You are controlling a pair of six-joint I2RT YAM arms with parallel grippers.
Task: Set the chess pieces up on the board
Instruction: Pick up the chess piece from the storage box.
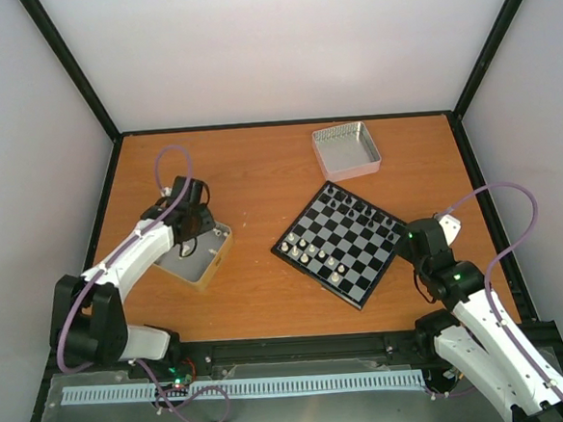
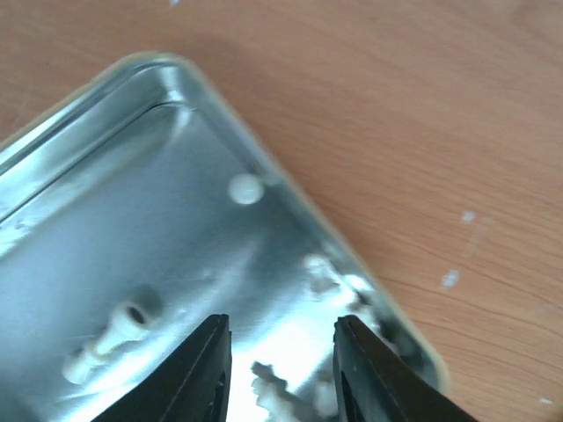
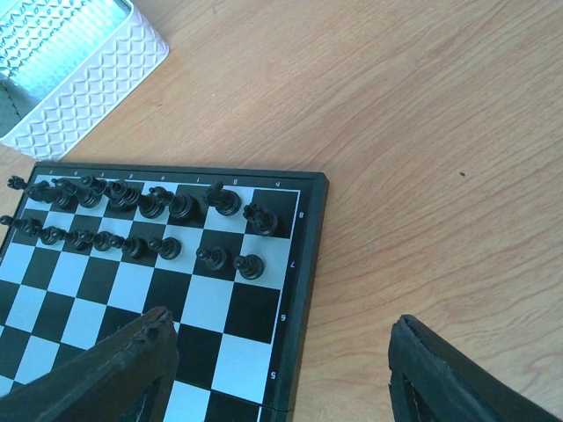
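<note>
The board (image 1: 351, 248) lies tilted at the table's centre right, with black chessmen along its far-right side and several cream chess pieces (image 1: 308, 251) along its near-left side. More cream chess pieces lie loose in a silver tray (image 2: 106, 220): one on its side (image 2: 104, 345), a round-topped one (image 2: 244, 189) and a cluster (image 2: 283, 397) by the corner. My left gripper (image 2: 282, 322) hangs open low over that tray (image 1: 200, 258), its jaws on either side of the cluster and not touching it. My right gripper (image 3: 281, 322) is open and empty above the board's right edge (image 3: 312, 264).
A second silver tray (image 1: 347, 150) stands at the back, seen in the right wrist view as a white patterned wall (image 3: 84, 92). Black chessmen (image 3: 167, 207) fill two rows at the board's far end. Black frame posts border the orange table (image 1: 260, 174).
</note>
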